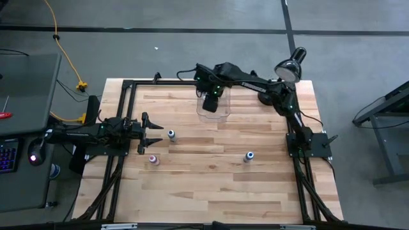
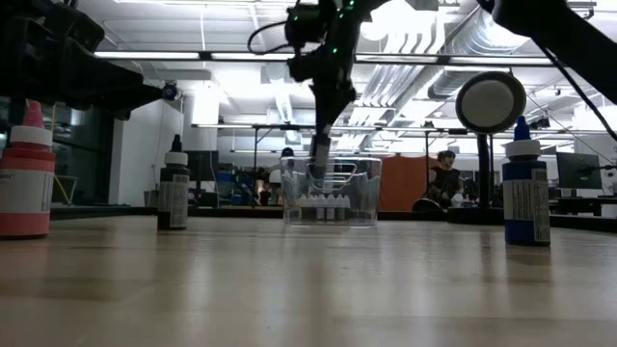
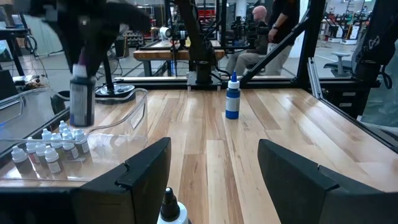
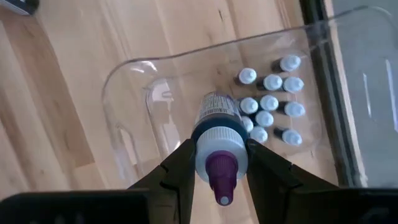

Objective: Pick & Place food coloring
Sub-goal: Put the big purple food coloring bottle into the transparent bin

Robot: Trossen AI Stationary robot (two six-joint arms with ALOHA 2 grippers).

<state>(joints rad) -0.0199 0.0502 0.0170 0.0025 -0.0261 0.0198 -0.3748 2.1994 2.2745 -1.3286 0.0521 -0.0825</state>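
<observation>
Right pincer [image 4: 221,163] grips bottle [image 4: 219,134] | inside bin [image 4: 124,87] rim

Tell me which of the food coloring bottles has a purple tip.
The bottle gripped by the right end effector above the clear bin; the bottles inside have whitish caps.

Wooden table [image 1: 211,185]: clear plastic bin [image 1: 214,114] at 12 o'clock; three food coloring bottles — black-tipped [image 1: 171,134], pink [image 1: 153,160] at 9 o'clock; blue [image 1: 250,156] toward 4.

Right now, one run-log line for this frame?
right gripper: shut on purple-tipped bottle, above clear bin | left gripper: open, waiting near left edge | bottles standing on table: three
</observation>
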